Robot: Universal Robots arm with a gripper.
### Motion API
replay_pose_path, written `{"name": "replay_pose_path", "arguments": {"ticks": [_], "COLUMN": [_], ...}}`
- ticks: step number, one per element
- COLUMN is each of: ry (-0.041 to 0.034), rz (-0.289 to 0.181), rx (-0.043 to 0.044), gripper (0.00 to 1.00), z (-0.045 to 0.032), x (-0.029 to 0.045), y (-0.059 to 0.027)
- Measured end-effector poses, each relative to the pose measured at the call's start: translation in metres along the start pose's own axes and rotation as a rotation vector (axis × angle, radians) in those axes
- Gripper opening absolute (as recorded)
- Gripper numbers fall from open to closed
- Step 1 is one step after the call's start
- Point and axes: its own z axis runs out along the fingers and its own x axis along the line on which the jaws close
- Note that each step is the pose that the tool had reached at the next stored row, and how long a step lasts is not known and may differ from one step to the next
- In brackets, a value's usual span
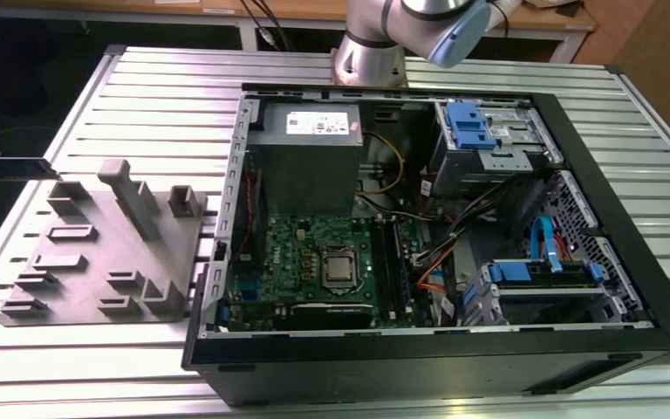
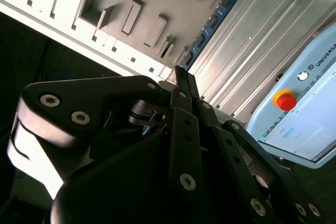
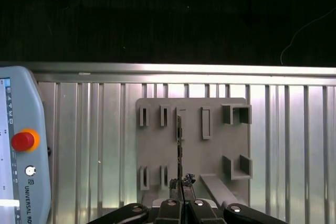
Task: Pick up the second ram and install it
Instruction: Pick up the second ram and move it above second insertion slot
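One stick, firmly held: caught the second ram (image 3: 179, 140) edge-on in the first wrist view, clamped at its near end by the gripper (image 3: 180, 195), claw closed tight on it. Hung over the grey tray (image 3: 157, 150) and its upright slots. Found the slatted table (image 3: 294, 145) underneath and a pendant (image 3: 21, 145) with a red button near the tray. Spotted the open computer case (image 1: 428, 218) just beside the tray in the exterior view.
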Motion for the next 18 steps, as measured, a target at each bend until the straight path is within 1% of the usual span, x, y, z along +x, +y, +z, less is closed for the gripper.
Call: {"name": "replay_pose_path", "arguments": {"ticks": [6, 18], "ry": [-0.0001, -0.0002], "rz": [0.000, 0.000], "rx": [0.0002, 0.0003], "gripper": [0.08, 0.08], "z": [0.0000, -0.0005], "x": [-0.0001, -0.0003], "y": [-0.0086, -0.0342]}}
